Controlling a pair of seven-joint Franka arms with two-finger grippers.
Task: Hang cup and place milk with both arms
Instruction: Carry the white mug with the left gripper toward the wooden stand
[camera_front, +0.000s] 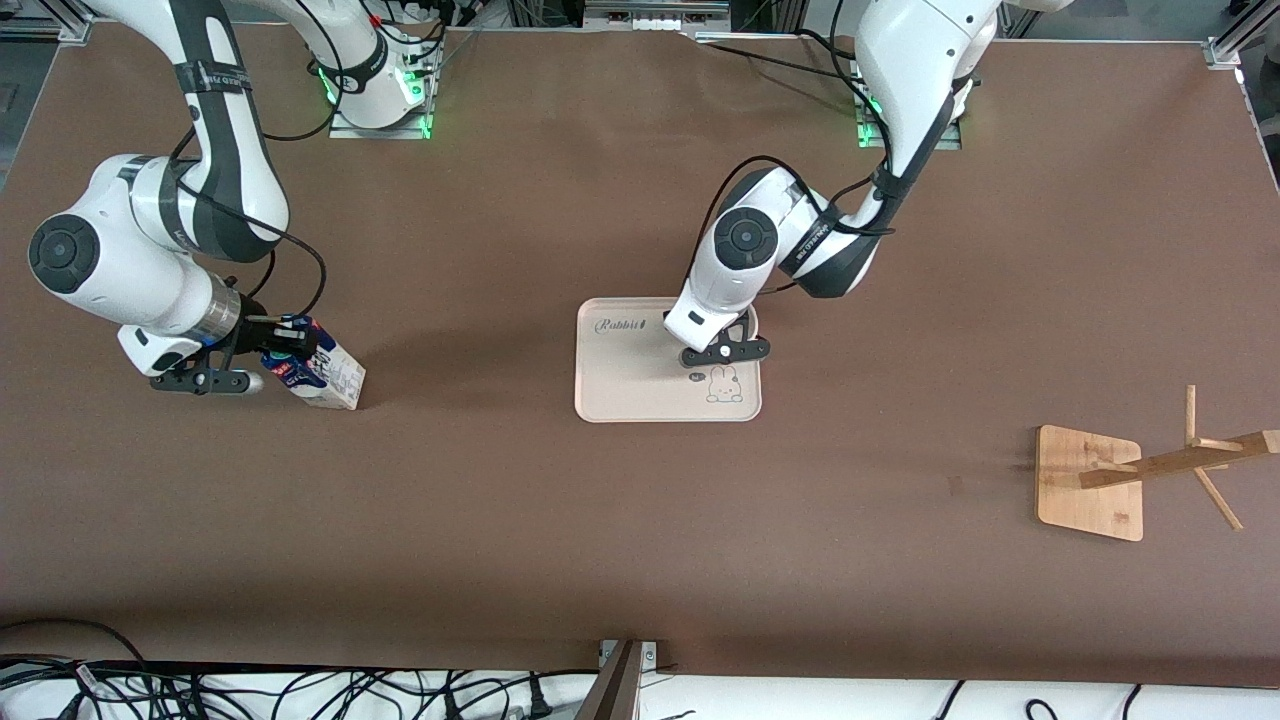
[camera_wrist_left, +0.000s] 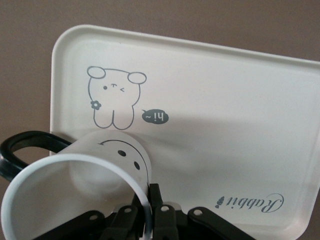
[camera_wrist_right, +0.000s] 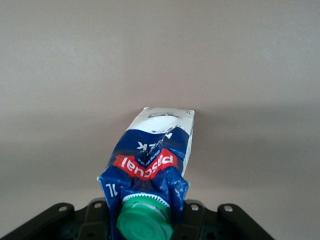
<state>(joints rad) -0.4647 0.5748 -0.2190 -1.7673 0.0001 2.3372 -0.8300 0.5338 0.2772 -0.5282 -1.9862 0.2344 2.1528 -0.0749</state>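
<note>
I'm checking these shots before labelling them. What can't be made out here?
- Cup: in the front view the left arm covers it; in the left wrist view its handle and mouth run off the edge.
- Milk: whether it touches the table is unclear; the right hand hides its top in the front view.
- Rack: its far pegs are cut off by the front view's edge.
- Tray: the left hand covers part of it.
</note>
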